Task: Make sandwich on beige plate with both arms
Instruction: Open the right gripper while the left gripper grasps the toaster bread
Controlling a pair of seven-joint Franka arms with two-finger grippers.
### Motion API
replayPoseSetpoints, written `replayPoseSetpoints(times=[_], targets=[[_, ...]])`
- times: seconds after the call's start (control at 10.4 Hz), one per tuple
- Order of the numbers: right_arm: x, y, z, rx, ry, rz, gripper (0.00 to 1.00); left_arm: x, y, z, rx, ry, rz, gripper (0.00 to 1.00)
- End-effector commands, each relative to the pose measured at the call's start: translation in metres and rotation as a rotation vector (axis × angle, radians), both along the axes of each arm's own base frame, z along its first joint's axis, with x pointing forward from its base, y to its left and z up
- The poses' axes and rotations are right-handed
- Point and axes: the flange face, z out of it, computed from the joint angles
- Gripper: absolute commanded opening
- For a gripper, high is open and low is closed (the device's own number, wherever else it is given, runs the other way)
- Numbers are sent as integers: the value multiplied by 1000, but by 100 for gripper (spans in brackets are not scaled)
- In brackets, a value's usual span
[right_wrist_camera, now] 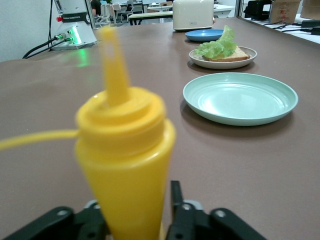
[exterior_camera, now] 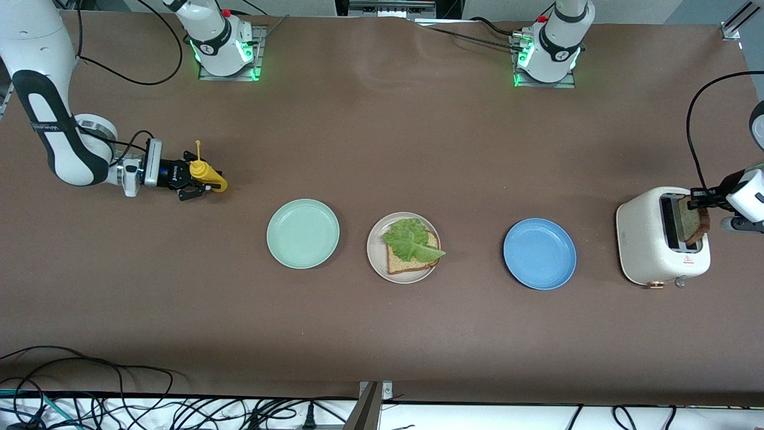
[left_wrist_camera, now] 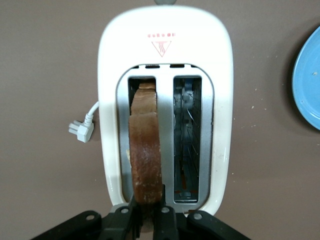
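**Second slice gripped at the toaster, lettuce already on the plate**

At the left arm's end of the table, the left gripper (left_wrist_camera: 147, 222) was over the cream toaster (exterior_camera: 647, 248), its fingers closed on the crust of a bread slice (left_wrist_camera: 145, 155) that stood upright in one slot. The other slot showed only bare wire guides.

In the middle of the table sat the beige plate (exterior_camera: 376, 254), carrying a second slice of bread (exterior_camera: 406, 263) flat on it with the lettuce leaf (exterior_camera: 410, 239) lying on top. The mint green plate (exterior_camera: 302, 233) lay beside it toward the right arm's end, the blue plate (exterior_camera: 539, 253) toward the left arm's end.

The right gripper (exterior_camera: 200, 182) was low at the table by the right arm's end, its fingers around a yellow squeeze bottle (right_wrist_camera: 125, 165) standing upright. Whether they were pressing on it or had slackened, I could not tell.
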Motion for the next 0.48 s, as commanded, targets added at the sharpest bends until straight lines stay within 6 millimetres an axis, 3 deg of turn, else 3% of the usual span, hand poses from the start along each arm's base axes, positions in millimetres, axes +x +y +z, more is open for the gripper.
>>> replayPoseSetpoints(times=[0.0,0.19,0.38], targets=[[24,-9,23,-1,29,-44,86,-11,-5,54,11,-6,-29,0],[44,-13,48,-49,69,-48,90,-22,-13,99,4,-24,-31,0],[63,-18,71,-89,134,-44,93,-31,-34,133,-12,-35,-57,0]])
